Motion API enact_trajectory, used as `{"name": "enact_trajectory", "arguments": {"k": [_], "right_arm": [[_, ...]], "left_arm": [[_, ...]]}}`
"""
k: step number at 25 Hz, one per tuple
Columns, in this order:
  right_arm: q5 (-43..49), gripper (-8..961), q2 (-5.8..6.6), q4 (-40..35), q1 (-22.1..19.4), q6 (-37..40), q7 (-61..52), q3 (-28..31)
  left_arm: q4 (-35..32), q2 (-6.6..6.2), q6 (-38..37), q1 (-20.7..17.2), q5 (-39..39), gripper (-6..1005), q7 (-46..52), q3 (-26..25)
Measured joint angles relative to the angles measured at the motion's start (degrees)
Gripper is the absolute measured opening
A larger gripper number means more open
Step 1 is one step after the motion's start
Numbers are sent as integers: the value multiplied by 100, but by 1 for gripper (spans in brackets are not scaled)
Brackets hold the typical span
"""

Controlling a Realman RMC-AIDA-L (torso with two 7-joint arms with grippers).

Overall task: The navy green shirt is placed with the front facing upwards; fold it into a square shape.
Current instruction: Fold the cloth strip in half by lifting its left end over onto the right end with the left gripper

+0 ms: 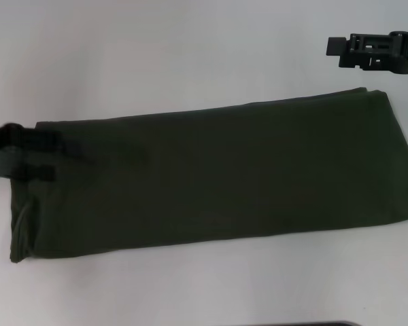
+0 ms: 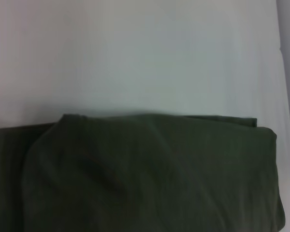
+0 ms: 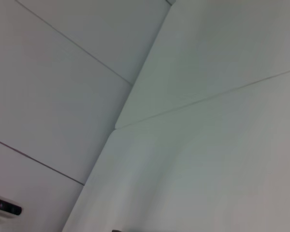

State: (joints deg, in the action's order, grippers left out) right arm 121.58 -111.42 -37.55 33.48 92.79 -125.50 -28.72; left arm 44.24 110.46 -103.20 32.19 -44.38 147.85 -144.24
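— Nearest the camera, what is seen?

— Only the near long edge of the navy green shirt [image 1: 211, 190], already folded into a long band and laid flat across the white table [image 1: 156, 54]. No lettering is shown; plain cloth is turned upward.

— And at the left end?

— The left gripper [image 1: 27, 159] is found low over the band's left end, its dark fingers open, laid on or just above the cloth. The cloth is not pinched. That end is probably to be gripped so it can be carried over toward the right, which a square would require.

— And on the right?

— The right gripper [image 1: 370, 51] is kept off the shirt, beyond the far right corner, with its fingers apart and nothing held.
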Motion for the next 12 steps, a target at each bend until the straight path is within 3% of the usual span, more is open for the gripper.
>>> {"name": "enact_trajectory", "arguments": {"k": [4,12], "right_arm": [[-3,853,-8,7,-57,-5,0,31],[8,853,-43,22,-114,-8,-46,43]], "left_arm": [[-67,143,207,-29,20,948,-26,51],[-290,186,557,68,294,949,32,310]]}}
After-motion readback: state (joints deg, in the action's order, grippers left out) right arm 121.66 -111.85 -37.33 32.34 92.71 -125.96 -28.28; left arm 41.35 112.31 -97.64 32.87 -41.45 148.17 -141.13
